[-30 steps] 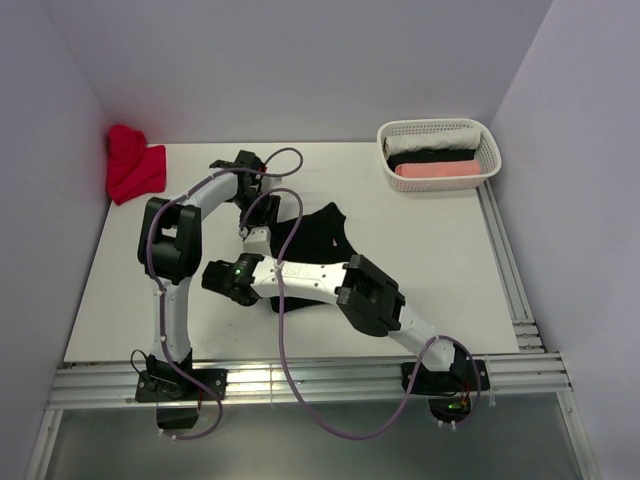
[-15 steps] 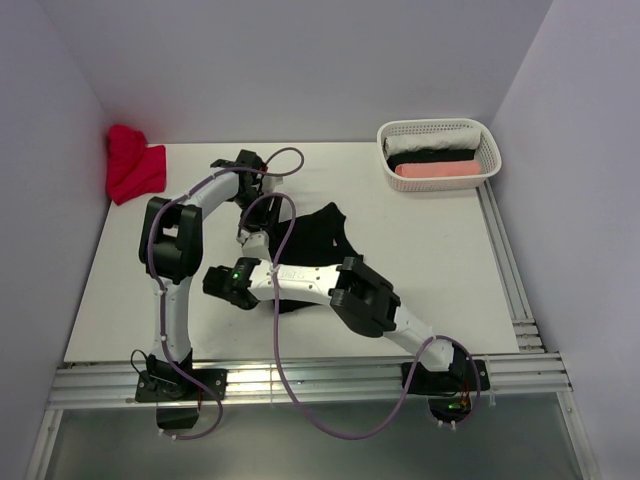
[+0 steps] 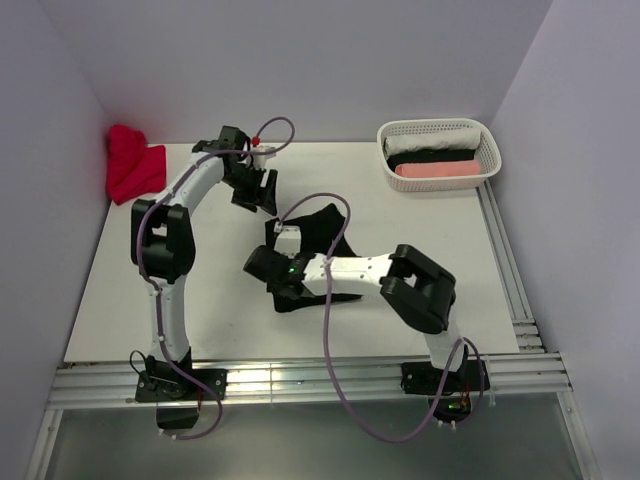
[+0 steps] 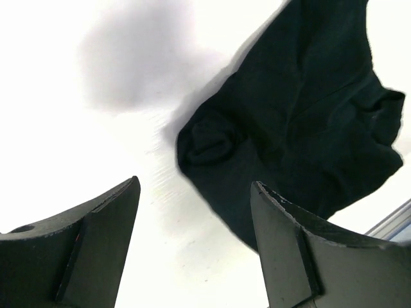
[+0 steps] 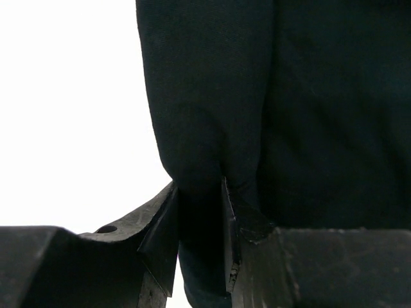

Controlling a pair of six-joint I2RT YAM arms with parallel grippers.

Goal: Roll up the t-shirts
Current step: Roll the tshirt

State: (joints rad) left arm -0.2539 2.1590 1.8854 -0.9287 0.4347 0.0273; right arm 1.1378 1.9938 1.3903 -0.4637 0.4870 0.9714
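Note:
A black t-shirt (image 3: 322,232) lies crumpled on the white table (image 3: 420,250) near its middle. In the right wrist view it fills the middle and right of the frame as dark cloth (image 5: 276,96). My right gripper (image 3: 283,290) sits at the shirt's near left edge, and its jaws (image 5: 199,192) are shut on a fold of the black cloth. My left gripper (image 3: 260,190) hangs open above the table, behind and left of the shirt. In the left wrist view bare table and a corner of the black t-shirt show between its fingers (image 4: 196,192), with the rest of the shirt (image 4: 295,122) lying ahead. A red t-shirt (image 3: 132,164) is bunched in the far left corner.
A white mesh basket (image 3: 486,142) at the back right holds rolled cloths in white, black and pink. Side walls close in the table left and right. Metal rails (image 3: 300,380) run along the near edge and the right side.
My left gripper has let go, opened wider and drawn back up toward the far left. My right gripper has stayed at the shirt's near edge and closed on a fold.

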